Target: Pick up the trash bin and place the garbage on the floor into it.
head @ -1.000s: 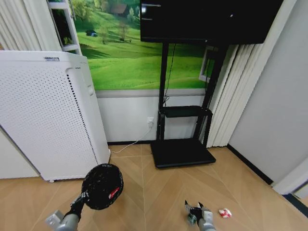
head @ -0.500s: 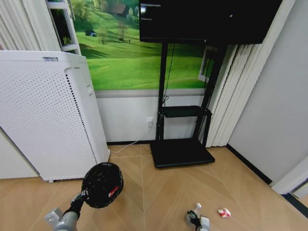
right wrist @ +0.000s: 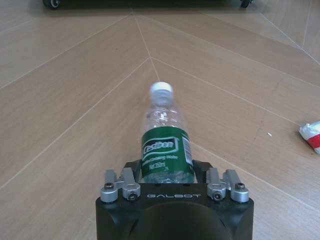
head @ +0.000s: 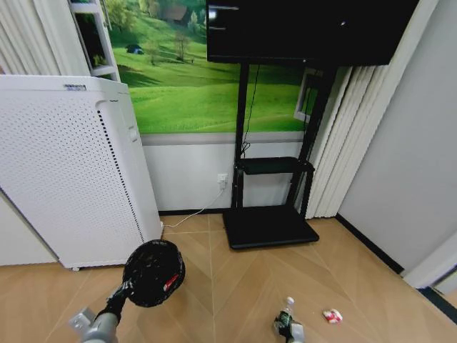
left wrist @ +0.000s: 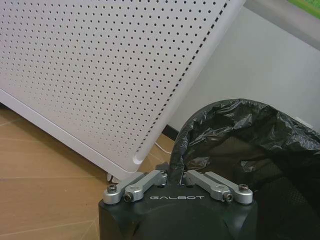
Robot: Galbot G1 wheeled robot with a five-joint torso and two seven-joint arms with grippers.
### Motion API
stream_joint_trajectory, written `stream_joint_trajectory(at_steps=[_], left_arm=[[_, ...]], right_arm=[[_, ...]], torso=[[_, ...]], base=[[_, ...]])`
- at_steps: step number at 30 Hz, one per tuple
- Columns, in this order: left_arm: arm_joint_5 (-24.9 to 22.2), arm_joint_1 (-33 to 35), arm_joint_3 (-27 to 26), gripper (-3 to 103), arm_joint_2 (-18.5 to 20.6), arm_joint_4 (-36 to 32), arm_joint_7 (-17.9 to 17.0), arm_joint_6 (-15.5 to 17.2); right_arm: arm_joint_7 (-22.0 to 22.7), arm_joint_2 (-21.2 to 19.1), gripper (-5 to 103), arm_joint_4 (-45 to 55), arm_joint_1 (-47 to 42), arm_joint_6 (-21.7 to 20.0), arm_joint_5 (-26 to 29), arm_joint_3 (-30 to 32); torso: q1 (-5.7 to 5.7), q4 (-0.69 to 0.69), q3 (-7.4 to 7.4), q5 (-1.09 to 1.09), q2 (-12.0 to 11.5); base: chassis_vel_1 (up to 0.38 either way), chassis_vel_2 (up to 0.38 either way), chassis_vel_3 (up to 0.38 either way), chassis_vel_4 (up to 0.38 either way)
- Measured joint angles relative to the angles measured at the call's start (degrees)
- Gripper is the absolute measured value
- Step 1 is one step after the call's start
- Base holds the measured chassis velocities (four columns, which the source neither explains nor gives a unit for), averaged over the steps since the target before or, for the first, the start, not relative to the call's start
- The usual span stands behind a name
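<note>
Currently trash bin [head: 153,273] hangs lower left of head frame, rim clamped by left gripper [left wrist: 177,179]. Right gripper [right wrist: 174,176], lower centre, closing on bottle [right wrist: 164,136]. Risks: bin liner slips from rim pinch; bottle, still unclamped w/ cap end free, could pivot out. Readable: "GALBOT" on grippers; bottle label partly legible, approx. "350ml".

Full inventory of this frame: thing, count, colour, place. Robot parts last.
trash bin: 1, black mesh with liner, held up at lower left
bottle: 1, clear, green label, white cap, in right gripper
wrapper: 1, white-red, on floor at right
red piece: 1, inside bin
floor: tan herringbone
air purifier: 1, white, left
TV stand: 1, black, centre, screen above
left gripper: shut on bin rim
right gripper: closing on bottle, low over floor
</note>
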Motion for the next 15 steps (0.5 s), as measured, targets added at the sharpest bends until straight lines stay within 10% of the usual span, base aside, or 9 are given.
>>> stream_joint_trajectory(at_steps=[15], left_arm=[[-0.3, -1.4, 2.3, 4, 1.8, 1.3, -0.5, 0.0]], right_arm=[[-0.5, 1.3, 16, 3.3, -1.2, 0.5, 0.1, 3.8]], torso=[[0.00, 0.01, 0.00, 0.02, 0.0]], base=[[0.000, 0.000, 0.000, 0.000]])
